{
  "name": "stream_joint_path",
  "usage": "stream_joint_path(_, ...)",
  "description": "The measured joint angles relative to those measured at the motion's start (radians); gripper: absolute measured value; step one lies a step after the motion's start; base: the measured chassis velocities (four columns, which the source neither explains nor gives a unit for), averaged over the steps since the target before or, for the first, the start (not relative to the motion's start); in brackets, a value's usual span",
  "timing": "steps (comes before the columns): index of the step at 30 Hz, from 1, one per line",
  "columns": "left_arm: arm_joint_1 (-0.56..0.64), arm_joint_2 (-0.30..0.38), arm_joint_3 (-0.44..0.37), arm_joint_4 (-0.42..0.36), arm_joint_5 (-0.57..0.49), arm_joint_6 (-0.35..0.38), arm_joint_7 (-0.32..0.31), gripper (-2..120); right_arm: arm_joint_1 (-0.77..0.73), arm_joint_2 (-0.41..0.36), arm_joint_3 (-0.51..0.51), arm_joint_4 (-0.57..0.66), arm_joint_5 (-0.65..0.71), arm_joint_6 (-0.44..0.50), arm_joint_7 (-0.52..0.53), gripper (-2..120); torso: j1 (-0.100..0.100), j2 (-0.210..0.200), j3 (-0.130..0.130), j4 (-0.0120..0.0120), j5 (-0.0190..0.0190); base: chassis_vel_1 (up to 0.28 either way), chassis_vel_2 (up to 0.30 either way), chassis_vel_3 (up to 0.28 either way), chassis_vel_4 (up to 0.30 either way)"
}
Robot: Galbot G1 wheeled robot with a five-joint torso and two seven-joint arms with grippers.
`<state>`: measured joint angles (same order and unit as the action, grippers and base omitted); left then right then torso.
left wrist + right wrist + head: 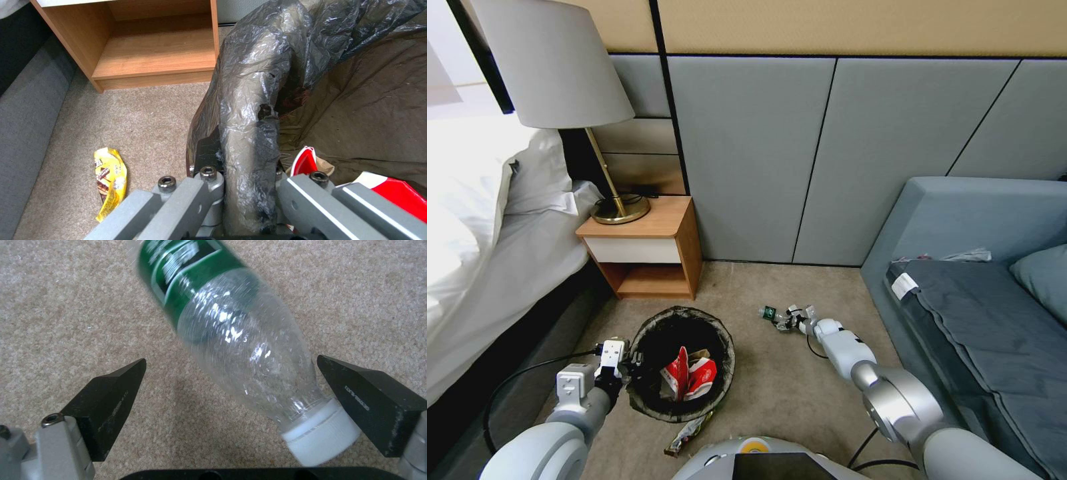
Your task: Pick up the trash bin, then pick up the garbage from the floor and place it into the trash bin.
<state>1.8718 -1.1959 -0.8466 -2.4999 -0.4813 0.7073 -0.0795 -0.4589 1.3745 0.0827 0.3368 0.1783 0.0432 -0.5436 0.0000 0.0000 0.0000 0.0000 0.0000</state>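
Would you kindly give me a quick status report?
Left gripper clamped on trash bin rim. Right gripper open around bottle on carpet. Yellow wrapper beside bin.

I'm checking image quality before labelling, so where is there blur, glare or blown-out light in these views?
Right wrist view: the bottle is motion-smeared between the open right claw, carpet sharp. Left wrist view: glare on the trash bin liner, pinched by the left claw. Head view: the bed is blown out, and wall lines bow.
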Motion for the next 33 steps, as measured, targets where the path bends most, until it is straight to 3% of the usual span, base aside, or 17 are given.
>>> stream_joint_path(33,-0.001,0.001,0.0,0.0,-0.002,0.0,0.0,2,-0.015,-0.005,0.0,-0.001,0.001,0.002,0.026,100,0.0,0.0,0.0,0.0,0.0,0.0,0.0,0.0,0.0)
